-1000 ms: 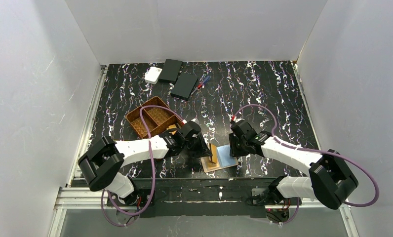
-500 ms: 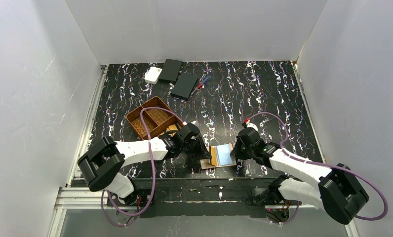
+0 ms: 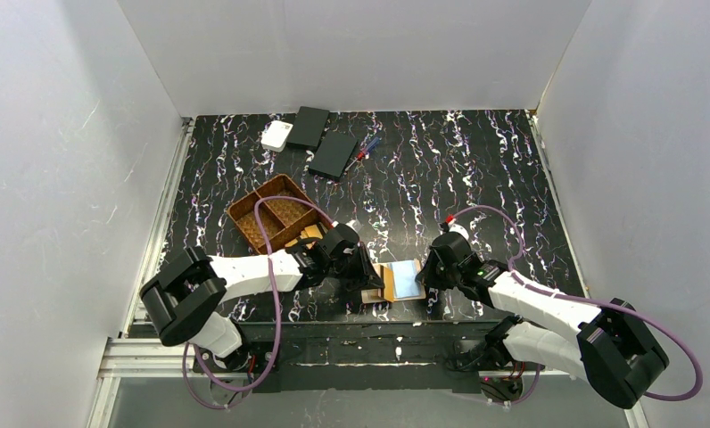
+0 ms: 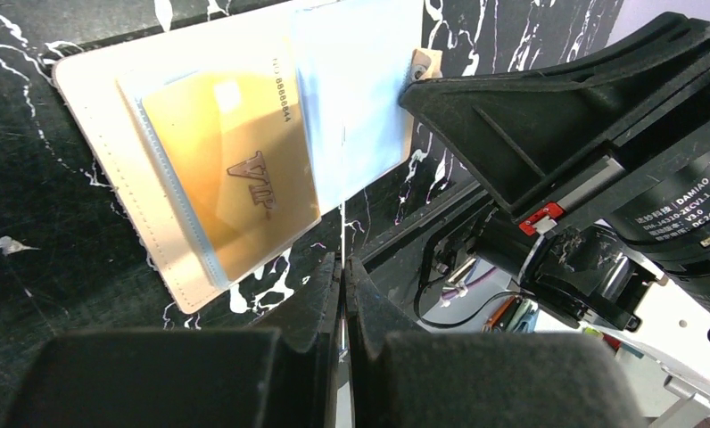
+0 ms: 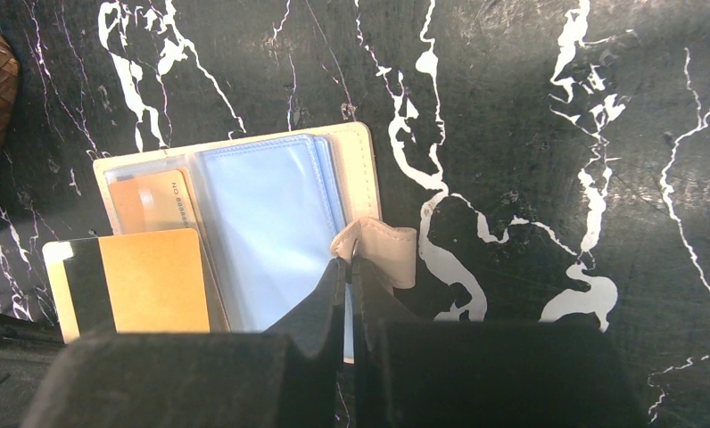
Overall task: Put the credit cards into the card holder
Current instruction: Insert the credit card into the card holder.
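Right gripper (image 5: 350, 267) pinches the clasp tab (image 5: 383, 254) of the card holder (image 5: 363, 169); left gripper (image 4: 342, 263), jaws together, holds the striped gold credit card (image 4: 235, 178).

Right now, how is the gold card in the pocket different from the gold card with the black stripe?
The pocketed gold card sits in a clear pocket of the card holder, number side showing. The striped gold card is outside the pocket, back side showing. Both are orange-gold, same shape.
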Action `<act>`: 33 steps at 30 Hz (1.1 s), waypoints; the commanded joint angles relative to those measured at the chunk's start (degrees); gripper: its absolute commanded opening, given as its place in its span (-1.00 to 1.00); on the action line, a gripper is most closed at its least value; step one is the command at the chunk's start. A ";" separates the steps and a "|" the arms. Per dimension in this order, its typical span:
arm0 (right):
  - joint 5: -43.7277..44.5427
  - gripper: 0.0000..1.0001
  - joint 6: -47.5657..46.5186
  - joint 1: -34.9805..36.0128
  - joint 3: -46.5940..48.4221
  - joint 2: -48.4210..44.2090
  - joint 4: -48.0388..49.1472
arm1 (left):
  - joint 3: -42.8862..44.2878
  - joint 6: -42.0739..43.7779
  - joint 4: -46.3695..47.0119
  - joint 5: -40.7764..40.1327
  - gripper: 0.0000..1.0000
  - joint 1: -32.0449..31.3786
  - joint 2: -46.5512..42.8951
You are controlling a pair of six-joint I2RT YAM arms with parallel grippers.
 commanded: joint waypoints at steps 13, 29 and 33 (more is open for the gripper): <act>-1.02 -0.92 -0.31 0.22 -1.45 0.78 -2.12 | -4.43 -4.67 8.54 5.55 -1.00 0.81 2.83; -1.80 -0.92 -0.95 0.24 -1.00 0.73 -2.57 | -4.88 -4.50 11.10 6.25 -1.00 1.16 4.66; -1.75 -0.92 -1.27 0.24 -0.80 0.62 -2.85 | -4.74 -4.05 11.17 6.25 -1.00 1.39 5.15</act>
